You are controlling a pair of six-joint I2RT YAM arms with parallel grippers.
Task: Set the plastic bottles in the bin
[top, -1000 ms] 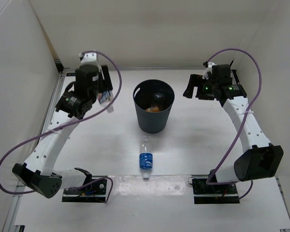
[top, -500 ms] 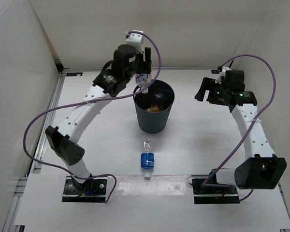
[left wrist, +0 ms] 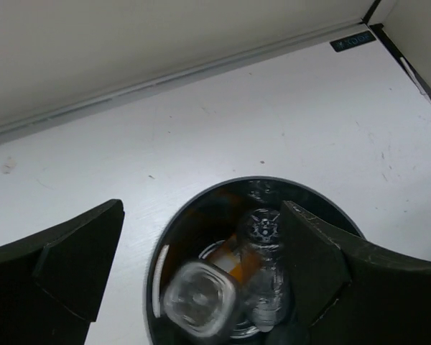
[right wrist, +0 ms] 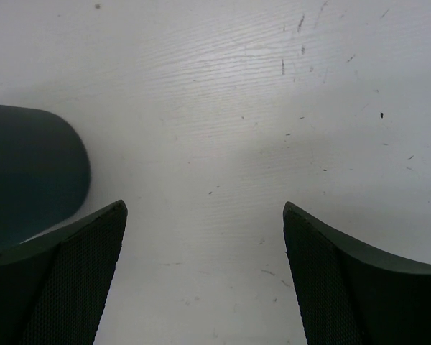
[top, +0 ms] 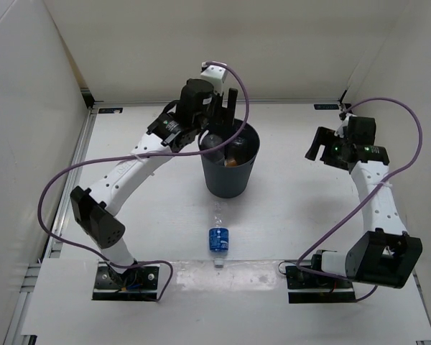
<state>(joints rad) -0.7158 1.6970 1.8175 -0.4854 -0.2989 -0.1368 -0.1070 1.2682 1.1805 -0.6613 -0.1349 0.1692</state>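
A: Dropping between the parted fingers, there goes the released bottle! It's a blur in the left wrist view, inside the mouth of the bin, touching neither finger.

B: And it has company down there: the orange bottle and a clear bottle, cap end toward the camera, side by side in the bin.

A: One is left outside. The blue-label bottle lies on the table near the bin's front side, exactly where it lay a second ago.

B: So what's changed? Half a second back the left gripper was clamped on that bottle above the bin's far-left rim. Now its jaws stand wide, holding nothing.

A: Look at the left arm. A second ago it was folded out at the left side of the table. Now it reaches long and diagonal from its base, wrist over the rim, fingers pointing nearly level over the bin.

B: And the right side? The right gripper has slid off toward the right wall over that same second, well apart from the bin.

A: Its jaws are spread too. In the right wrist view there's only bare table between them, with the bin's dark wall at the left edge.

B: The right arm runs from the elbow by its base straight back along the table's right side.
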